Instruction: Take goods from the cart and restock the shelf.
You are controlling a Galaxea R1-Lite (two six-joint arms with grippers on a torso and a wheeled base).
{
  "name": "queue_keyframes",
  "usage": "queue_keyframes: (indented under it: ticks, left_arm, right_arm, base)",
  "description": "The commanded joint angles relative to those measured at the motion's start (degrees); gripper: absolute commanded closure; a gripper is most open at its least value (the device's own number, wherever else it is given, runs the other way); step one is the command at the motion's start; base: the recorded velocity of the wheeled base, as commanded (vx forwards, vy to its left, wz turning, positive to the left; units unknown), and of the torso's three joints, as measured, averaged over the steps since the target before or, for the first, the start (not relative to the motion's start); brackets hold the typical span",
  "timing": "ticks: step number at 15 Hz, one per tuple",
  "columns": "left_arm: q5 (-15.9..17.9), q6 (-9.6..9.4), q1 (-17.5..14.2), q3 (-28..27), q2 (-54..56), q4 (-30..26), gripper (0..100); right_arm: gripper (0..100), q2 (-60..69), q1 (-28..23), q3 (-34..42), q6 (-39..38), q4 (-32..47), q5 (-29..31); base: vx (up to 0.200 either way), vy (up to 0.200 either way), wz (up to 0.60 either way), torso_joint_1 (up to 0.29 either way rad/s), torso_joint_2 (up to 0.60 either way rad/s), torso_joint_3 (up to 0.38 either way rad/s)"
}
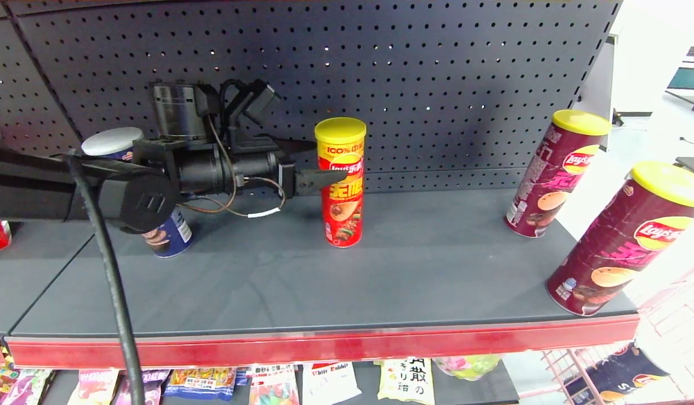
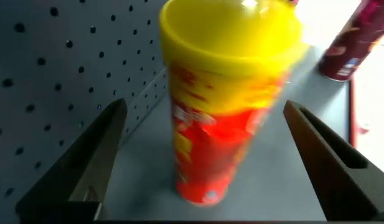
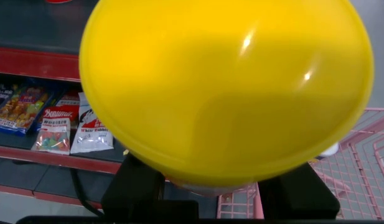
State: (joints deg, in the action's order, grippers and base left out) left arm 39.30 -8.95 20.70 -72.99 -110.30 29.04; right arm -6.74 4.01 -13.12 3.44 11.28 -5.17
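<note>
Stretched in from the left of the head view, the left arm (image 1: pixel 156 180) lies level over the shelf (image 1: pixel 324 281). The left jaws stand spread on either side of a red can (image 1: pixel 341 191) with a yellow lid. That can stands upright near the middle of the shelf, close to the pegboard (image 1: pixel 437 67) at the back. Behind the arm stands a blue can (image 1: pixel 170 236) with a white lid. Two maroon cans with yellow lids stand at the shelf's right end, one (image 1: pixel 555 174) farther back and the other (image 1: pixel 622 242) at the front edge. Below the shelf's red lip, snack packets (image 1: pixel 324 382) lie on a lower shelf. At the lower right a pink wire cart (image 1: pixel 583 371) holds a dark package (image 1: pixel 622 365).

From the left wrist, the red can (image 2: pixel 223 124) stands between the open left jaws. There is a clear gap on the pegboard (image 2: pixel 48 62) side; whether the other side touches cannot be told. A maroon can (image 2: pixel 353 43) stands farther along the shelf (image 2: pixel 266 174).

From the right wrist, a yellow-lidded can (image 3: pixel 226 81) is seen from above, with the right jaws pinching its body just under the lid. Beyond it are the cart (image 3: pixel 366 168) and the snack packets (image 3: pixel 73 124).
</note>
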Motion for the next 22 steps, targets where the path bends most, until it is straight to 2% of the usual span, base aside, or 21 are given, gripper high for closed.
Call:
queue_keyframes:
  ticks: [1,5,14,15,22]
  left_arm:
    - [0.0,-0.02,0.0,-2.0,-3.1,-0.4,0]
    - [0.1,-0.02,0.8,-4.3,-4.7,-0.6,0]
    - [-0.1,0.07,2.7,-5.6,-6.1,-1.4,0]
    - [-0.2,0.07,2.7,-6.4,-6.8,-1.4,100]
    - [0.2,0.07,3.8,-6.6,-6.8,-1.5,100]
  right_arm:
    - [100,-0.1,0.0,0.0,0.0,0.1,0.0]
    - [100,-0.1,0.0,0.2,0.0,0.1,0.0]
    - [100,-0.1,0.0,0.1,0.0,0.1,0.0]
    - [100,-0.1,0.0,0.1,0.0,0.1,0.0]
    - [100,0.0,0.0,0.1,-0.2,0.1,0.1]
  base:
    - [0.000,0.000,0.00,0.000,0.00,0.000]
    - [0.000,0.000,0.00,0.000,0.00,0.000]
    - [0.000,0.000,0.00,0.000,0.00,0.000]
    - [0.000,0.000,0.00,0.000,0.00,0.000]
    - [0.000,0.000,0.00,0.000,0.00,0.000]
